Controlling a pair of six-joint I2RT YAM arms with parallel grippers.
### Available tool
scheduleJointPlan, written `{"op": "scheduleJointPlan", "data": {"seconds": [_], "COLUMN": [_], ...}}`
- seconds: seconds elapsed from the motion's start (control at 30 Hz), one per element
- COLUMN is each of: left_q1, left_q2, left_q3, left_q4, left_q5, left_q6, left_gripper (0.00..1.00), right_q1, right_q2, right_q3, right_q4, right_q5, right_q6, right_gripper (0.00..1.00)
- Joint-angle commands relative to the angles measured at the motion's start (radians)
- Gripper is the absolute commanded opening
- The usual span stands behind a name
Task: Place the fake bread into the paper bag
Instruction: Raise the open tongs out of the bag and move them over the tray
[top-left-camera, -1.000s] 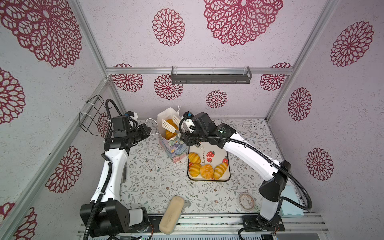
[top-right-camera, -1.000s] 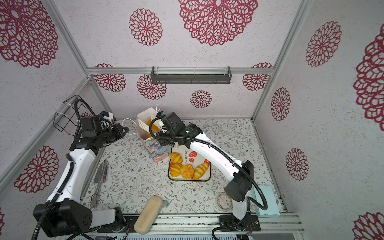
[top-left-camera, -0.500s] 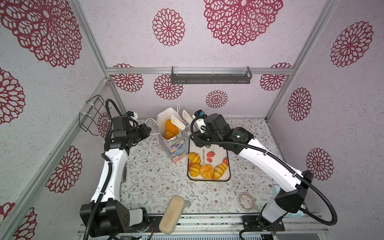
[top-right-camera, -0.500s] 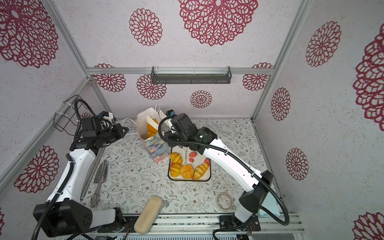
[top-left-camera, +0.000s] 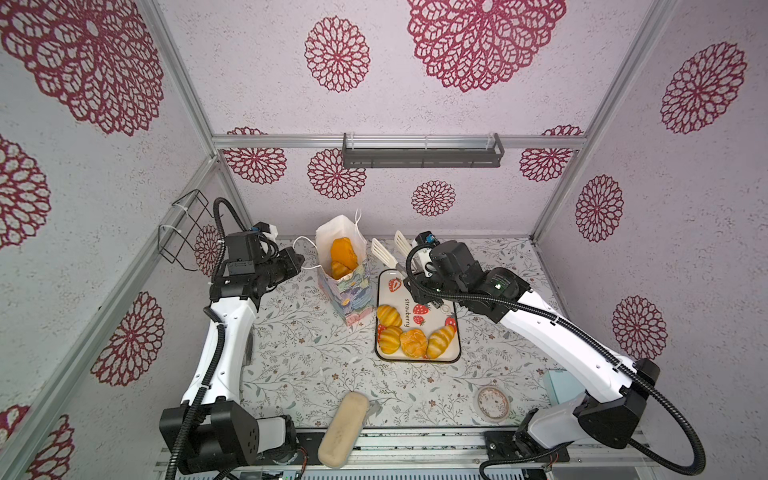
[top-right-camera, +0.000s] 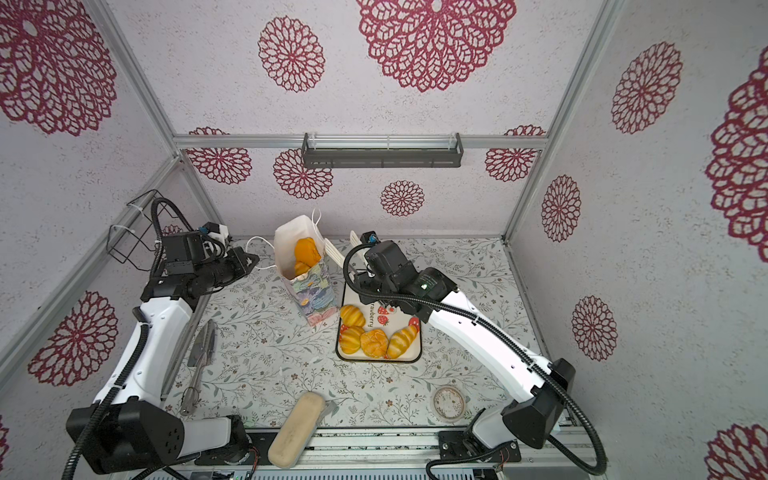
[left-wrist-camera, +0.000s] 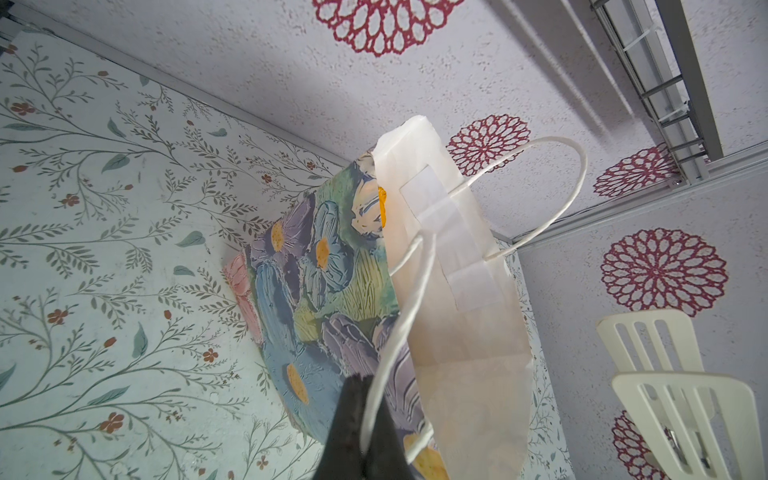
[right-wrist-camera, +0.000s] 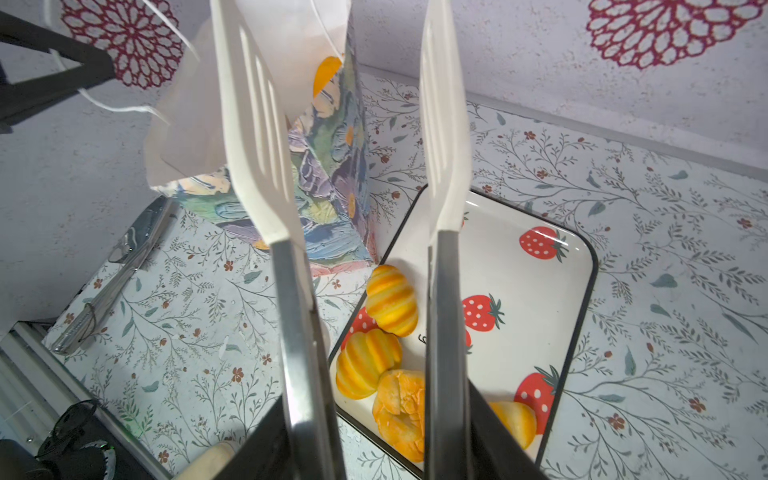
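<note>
Right gripper, clamped on empty white-bladed steel tongs, should straddle the right-hand glossy golden toy croissant squarely before squeezing.

The floral table bears the paper bag, strawberry tray, beige block, tape roll — and metal tongs.

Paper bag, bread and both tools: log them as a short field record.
paper bag: standing, mouth open, beside the tray
bread in bag: at least two pieces visible
bread on tray: four pieces
left tool: shut on the bag's cord handle
right tool: part open, holding the tongs
tongs: blades apart, empty, near the bag's mouth
</note>
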Motion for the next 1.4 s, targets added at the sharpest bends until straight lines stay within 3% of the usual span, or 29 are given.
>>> {"op": "scheduleJointPlan", "data": {"seconds": [0.0, 0.7, 1.37], "left_q1": [-0.009, -0.072, -0.075], "left_q2": [-0.008, 0.01, -0.008], "left_q3": [-0.003, 0.069, 0.028], "left_q4": [-0.013, -0.082, -0.046], "left_q5": [-0.005, -0.076, -0.076], "left_q6": [0.008, 0.047, 0.04], "left_gripper": [0.0, 0.0, 0.0], "right_q1": [-0.018, -0.083, -0.091], "right_q2": [-0.082, -0.277, -0.402], "right_q3": [-0.032, -0.391, -0.603], "right_q4": [0.023, -0.022, -0.102], "right_q5": [0.031, -0.01, -0.095], "right_q6": [0.067, 0.295, 0.497], "right_gripper": [0.53, 0.53, 0.53]}}
